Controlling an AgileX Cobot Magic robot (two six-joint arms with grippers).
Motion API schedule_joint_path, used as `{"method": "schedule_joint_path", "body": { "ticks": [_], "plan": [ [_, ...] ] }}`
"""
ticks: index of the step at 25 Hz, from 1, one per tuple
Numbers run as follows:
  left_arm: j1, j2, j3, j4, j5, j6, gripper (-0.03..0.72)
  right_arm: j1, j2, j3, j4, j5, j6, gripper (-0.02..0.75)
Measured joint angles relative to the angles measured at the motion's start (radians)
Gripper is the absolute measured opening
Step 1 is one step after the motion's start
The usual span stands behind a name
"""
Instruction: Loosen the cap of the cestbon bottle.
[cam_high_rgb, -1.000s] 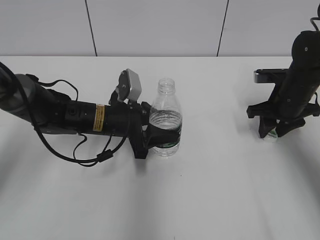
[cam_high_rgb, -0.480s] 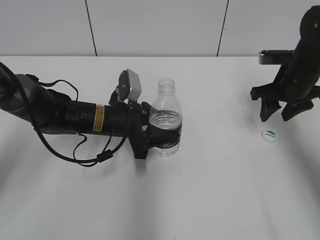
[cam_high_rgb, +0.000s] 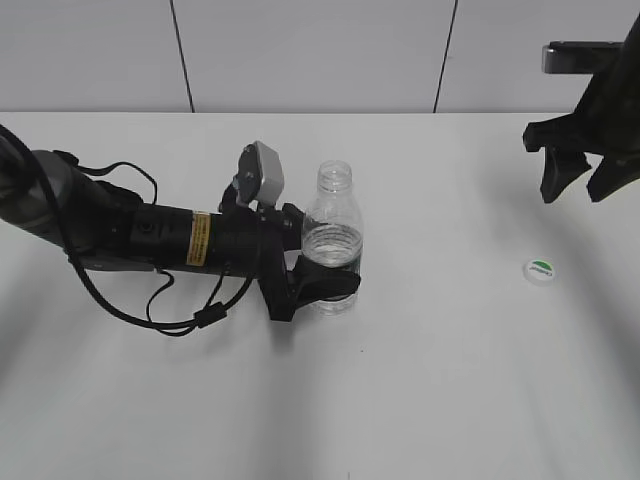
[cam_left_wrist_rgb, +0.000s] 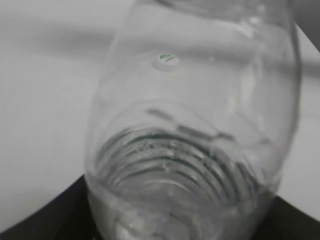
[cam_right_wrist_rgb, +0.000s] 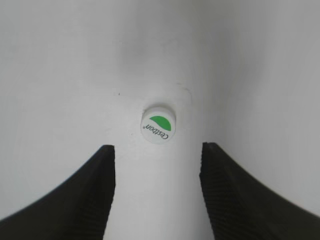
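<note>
The cestbon bottle (cam_high_rgb: 334, 232) stands upright at the table's middle with its mouth uncapped; it fills the left wrist view (cam_left_wrist_rgb: 200, 125). My left gripper (cam_high_rgb: 318, 283) is opening around its lower body at the green label. The cap (cam_high_rgb: 540, 270) lies flat on the table at the right, green mark up. It also shows in the right wrist view (cam_right_wrist_rgb: 159, 123) and small through the bottle in the left wrist view (cam_left_wrist_rgb: 166, 60). My right gripper (cam_high_rgb: 580, 183) is open and empty, raised above and behind the cap (cam_right_wrist_rgb: 157, 152).
The white table (cam_high_rgb: 440, 400) runs back to a pale panelled wall (cam_high_rgb: 300, 50). The left arm and its cable (cam_high_rgb: 150, 270) lie low across the table's left half.
My right gripper has let go of the cap, leaving it on the table, and has risen up and back to the right. The left gripper is letting go of the bottle.
</note>
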Motion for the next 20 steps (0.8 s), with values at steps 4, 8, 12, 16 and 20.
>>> {"method": "schedule_joint_path", "body": {
  "ticks": [4, 8, 12, 16, 20],
  "plan": [
    [-0.001, -0.003, 0.002, -0.011, 0.003, -0.008, 0.49, 0.0, -0.034, -0.032, 0.001, 0.032, 0.0, 0.426],
    [-0.001, -0.044, 0.004, -0.012, 0.008, -0.023, 0.494, 0.0, -0.063, -0.043, -0.001, 0.043, 0.0, 0.426],
    [-0.001, -0.117, 0.004, -0.008, 0.008, -0.07, 0.496, 0.0, -0.072, -0.046, -0.001, 0.084, 0.0, 0.426],
    [-0.001, -0.201, 0.004, -0.005, 0.008, -0.127, 0.496, 0.0, -0.072, -0.083, -0.001, 0.147, 0.0, 0.426],
    [-0.001, -0.282, 0.005, -0.005, 0.009, -0.223, 0.496, 0.0, -0.076, -0.137, -0.001, 0.201, 0.0, 0.426]
  ]
}}
